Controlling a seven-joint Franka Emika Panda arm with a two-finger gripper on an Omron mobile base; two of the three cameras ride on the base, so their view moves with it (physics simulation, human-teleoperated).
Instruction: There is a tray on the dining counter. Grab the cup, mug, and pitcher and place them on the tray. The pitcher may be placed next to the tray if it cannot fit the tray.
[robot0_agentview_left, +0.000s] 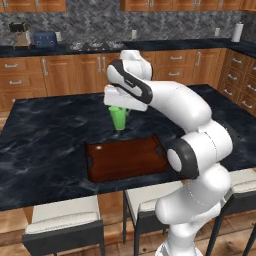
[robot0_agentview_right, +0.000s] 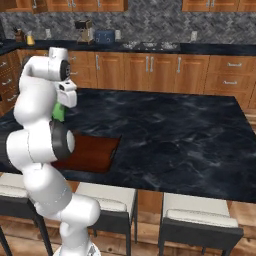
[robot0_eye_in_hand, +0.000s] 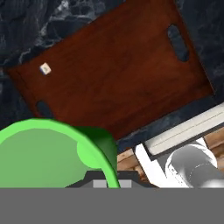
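My gripper (robot0_agentview_left: 118, 106) is shut on the bright green cup (robot0_agentview_left: 119, 118), which hangs from it over the black marble dining counter (robot0_agentview_left: 45, 145), just behind the far rim of the tray (robot0_agentview_left: 127, 159). The right base view shows a sliver of the cup (robot0_agentview_right: 58, 112) behind my arm, with the tray (robot0_agentview_right: 92, 152) below it. In the hand view the cup's rim (robot0_eye_in_hand: 48, 151) sits large at the lower left, and the reddish-brown tray (robot0_eye_in_hand: 113, 74) lies beneath, tilted across the picture. The mug and the pitcher are out of view.
White-cushioned stools (robot0_agentview_left: 62, 220) stand along the counter's near edge. Against the back wall runs another counter with a toaster (robot0_agentview_left: 45, 39), a coffee machine (robot0_agentview_left: 20, 34) and a paper towel roll (robot0_agentview_left: 237, 32). Right of the tray stretches bare marble (robot0_agentview_right: 175, 130).
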